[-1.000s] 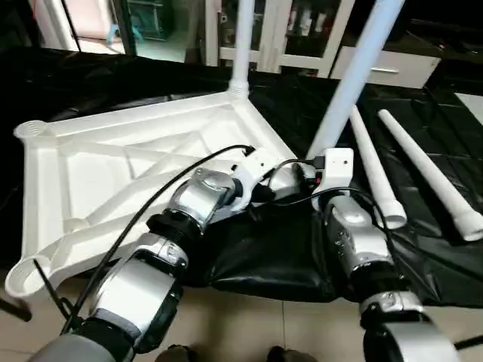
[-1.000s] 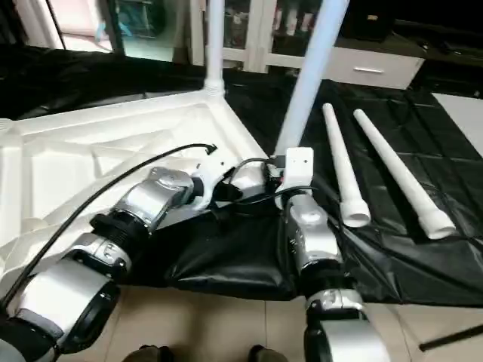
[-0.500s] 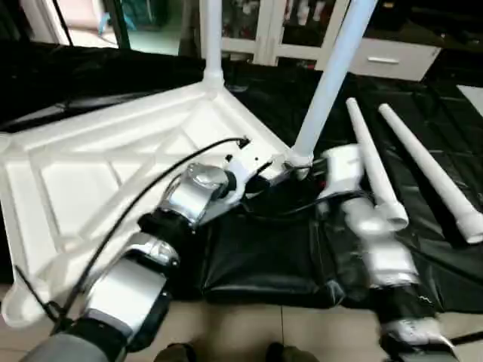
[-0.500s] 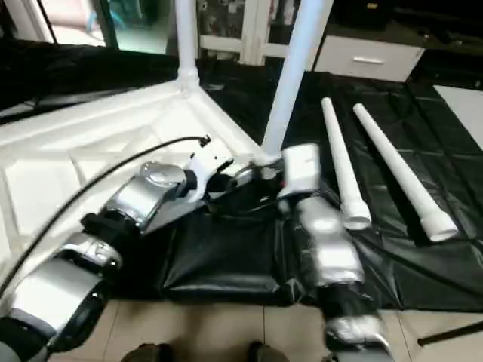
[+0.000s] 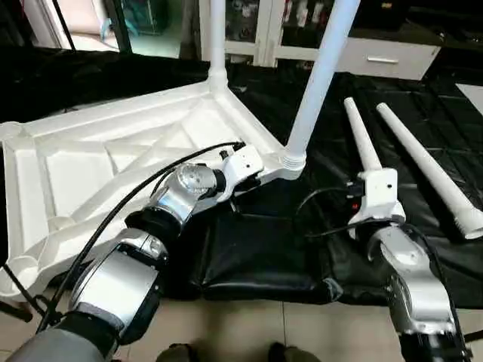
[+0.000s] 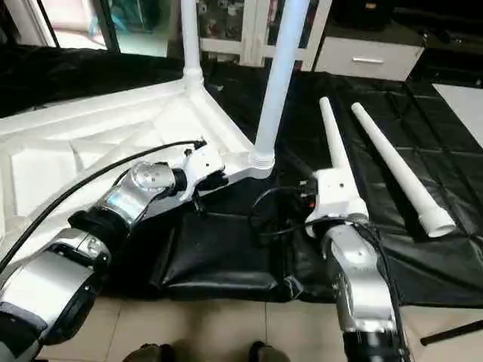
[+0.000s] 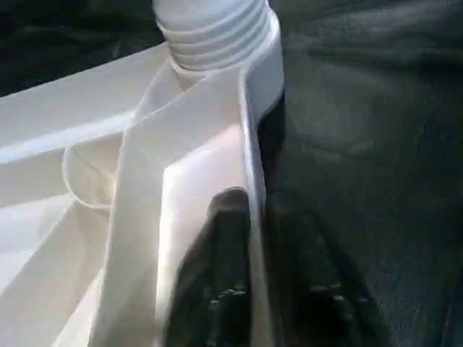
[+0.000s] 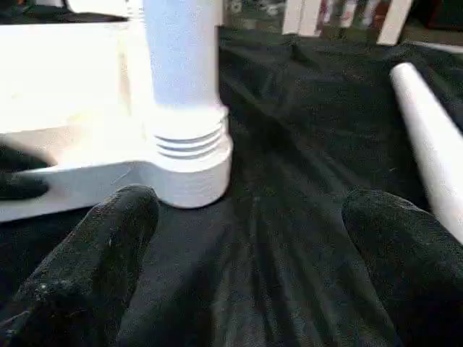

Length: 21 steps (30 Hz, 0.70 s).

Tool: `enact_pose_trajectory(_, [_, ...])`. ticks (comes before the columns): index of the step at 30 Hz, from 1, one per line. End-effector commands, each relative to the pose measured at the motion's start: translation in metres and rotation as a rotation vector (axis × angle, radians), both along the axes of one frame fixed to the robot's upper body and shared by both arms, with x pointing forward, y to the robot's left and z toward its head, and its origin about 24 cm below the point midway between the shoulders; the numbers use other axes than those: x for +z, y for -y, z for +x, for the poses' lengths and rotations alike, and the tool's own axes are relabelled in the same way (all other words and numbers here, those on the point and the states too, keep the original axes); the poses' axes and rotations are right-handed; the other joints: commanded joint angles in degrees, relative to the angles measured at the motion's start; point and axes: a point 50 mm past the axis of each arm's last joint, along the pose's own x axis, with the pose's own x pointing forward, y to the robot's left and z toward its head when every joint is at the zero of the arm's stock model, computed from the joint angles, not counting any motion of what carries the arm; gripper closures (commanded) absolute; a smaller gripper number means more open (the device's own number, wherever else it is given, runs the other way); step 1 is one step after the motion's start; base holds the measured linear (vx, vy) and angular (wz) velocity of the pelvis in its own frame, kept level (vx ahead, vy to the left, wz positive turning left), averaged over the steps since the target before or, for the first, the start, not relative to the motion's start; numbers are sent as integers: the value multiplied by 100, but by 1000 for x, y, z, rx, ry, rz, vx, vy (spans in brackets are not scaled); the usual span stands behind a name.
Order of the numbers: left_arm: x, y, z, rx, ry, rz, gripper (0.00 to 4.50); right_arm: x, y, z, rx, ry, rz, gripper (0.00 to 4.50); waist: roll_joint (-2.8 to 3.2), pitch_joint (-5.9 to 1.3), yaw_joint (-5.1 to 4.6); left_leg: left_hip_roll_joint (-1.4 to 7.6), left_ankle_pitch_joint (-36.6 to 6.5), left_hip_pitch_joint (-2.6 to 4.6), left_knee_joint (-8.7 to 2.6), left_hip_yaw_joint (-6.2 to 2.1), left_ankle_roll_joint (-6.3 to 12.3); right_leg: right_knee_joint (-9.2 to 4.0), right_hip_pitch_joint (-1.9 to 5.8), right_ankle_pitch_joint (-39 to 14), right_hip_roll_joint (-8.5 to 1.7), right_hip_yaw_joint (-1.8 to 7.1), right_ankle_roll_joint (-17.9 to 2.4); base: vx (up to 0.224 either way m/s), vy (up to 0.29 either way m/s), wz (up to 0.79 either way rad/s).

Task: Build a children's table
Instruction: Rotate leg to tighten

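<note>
The children's table top (image 5: 113,143) lies upside down on the black sheet, ribs facing up. One white leg (image 5: 217,38) stands in its far corner. Another leg (image 5: 317,75) stands in the near right corner socket (image 5: 290,160). Two loose legs (image 5: 364,147) (image 5: 426,166) lie side by side to the right. My left gripper (image 7: 264,210) straddles the top's rim just short of that socket, one finger (image 7: 226,238) inside and one outside, pinching it. My right gripper (image 8: 249,275) is wide open above the sheet, facing the socket from a short distance and holding nothing.
The black-sheeted work table (image 5: 256,249) ends close to me, with tiled floor (image 5: 249,332) below its front edge. White cabinets (image 5: 377,53) stand along the back. Cables loop from both wrists over the sheet between my arms.
My right gripper has come away from the base of the near upright leg, drawing back toward me and to the right, open wider. My left gripper stays on the rim.
</note>
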Motion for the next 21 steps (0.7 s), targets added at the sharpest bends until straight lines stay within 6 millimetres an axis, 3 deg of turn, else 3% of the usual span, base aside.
enact_pose_trajectory(1, [14,7,2,-28,34,-61,354,5,-1,-2,3,9,16,0,-24,-519,37,273,-1773,184,-409,-137,247,-321,298,-1572,-229,180,-1153,0,0,0])
enact_pose_trajectory(9, [30,-10,-1,-14,-24,-242,301,9,-4,-7,32,9,37,0,10,-556,80,265,-1209,188,-351,-98,453,-201,335,-803,-214,181,-1448,0,0,0])
enact_pose_trajectory(12, [32,-25,-13,-55,-77,-281,270,13,-8,-14,140,7,55,0,13,-547,109,282,-1119,182,-348,-105,514,-169,381,-725,-222,183,-1504,0,0,0])
enact_pose_trajectory(13, [31,-28,-18,-87,-108,-281,261,15,-8,-16,169,10,50,0,30,-537,108,284,-1135,187,-355,-95,520,-174,353,-793,-200,186,-1476,0,0,0])
enact_pose_trajectory(15, [28,-31,-28,-144,-156,-263,261,17,-7,-20,207,15,34,0,39,-517,115,292,-1342,220,-371,-88,419,-210,325,-1125,-188,191,-1395,0,0,0])
enact_pose_trajectory(17, [21,-33,-38,-169,-229,-236,261,18,-3,-23,211,14,36,0,38,-498,132,312,-1762,245,-403,-108,162,-235,295,-1650,-204,204,-1234,0,0,0])
enact_pose_trajectory(19, [13,-33,-43,-157,-273,-195,261,19,-1,-25,214,9,39,0,58,-467,141,298,-2121,282,-409,-103,-8,-309,217,-2073,-182,215,-1062,0,0,0])
enact_pose_trajectory(21, [5,-33,-41,-115,-286,-151,261,18,-3,-27,224,4,40,0,74,-447,139,286,-2434,283,-424,-130,-156,-345,195,-2372,-177,218,-895,0,0,0])
